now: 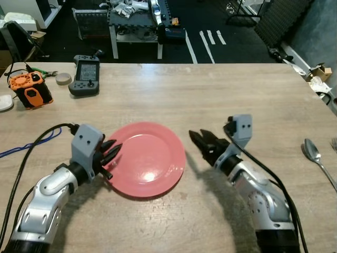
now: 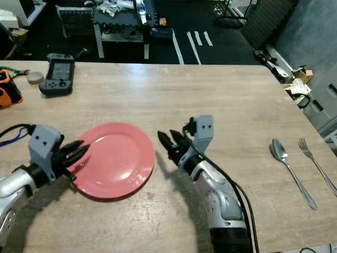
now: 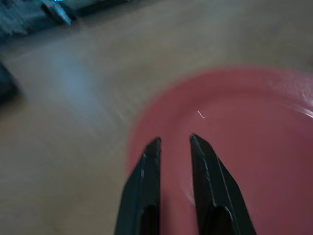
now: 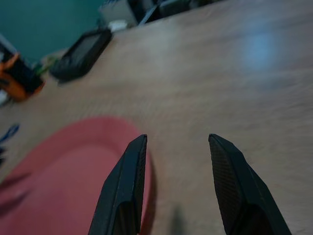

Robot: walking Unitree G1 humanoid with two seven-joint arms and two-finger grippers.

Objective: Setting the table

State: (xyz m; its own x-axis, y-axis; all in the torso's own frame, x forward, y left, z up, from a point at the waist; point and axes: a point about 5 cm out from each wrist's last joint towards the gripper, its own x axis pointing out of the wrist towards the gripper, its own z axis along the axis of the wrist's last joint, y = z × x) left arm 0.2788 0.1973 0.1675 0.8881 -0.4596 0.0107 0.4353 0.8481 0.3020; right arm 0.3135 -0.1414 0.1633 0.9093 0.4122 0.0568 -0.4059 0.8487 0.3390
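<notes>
Red plate (image 1: 145, 159) flat on the wooden tabletop (image 1: 174, 95), near the front edge. Left claw (image 1: 111, 152) over the plate's left rim, fingers a little apart, gripping nothing. Right claw (image 1: 201, 141) just beside the plate's right rim, fingers spread, empty. Spoon (image 2: 287, 167) and fork (image 2: 316, 163) side by side well off to the right. Game controller (image 1: 85, 75) and orange tool (image 1: 30, 89) at the far left.

Bare table (image 1: 210, 100) lies open across the far middle and between the red plate (image 1: 147, 158) and the spoon (image 1: 314, 154) at the right. The left gripper (image 1: 111, 153) overlaps the plate's left rim; the right gripper (image 1: 201, 141) is just beside its right side. A handheld controller (image 1: 86, 75) and an orange device (image 1: 31, 89) crowd the far left corner.
</notes>
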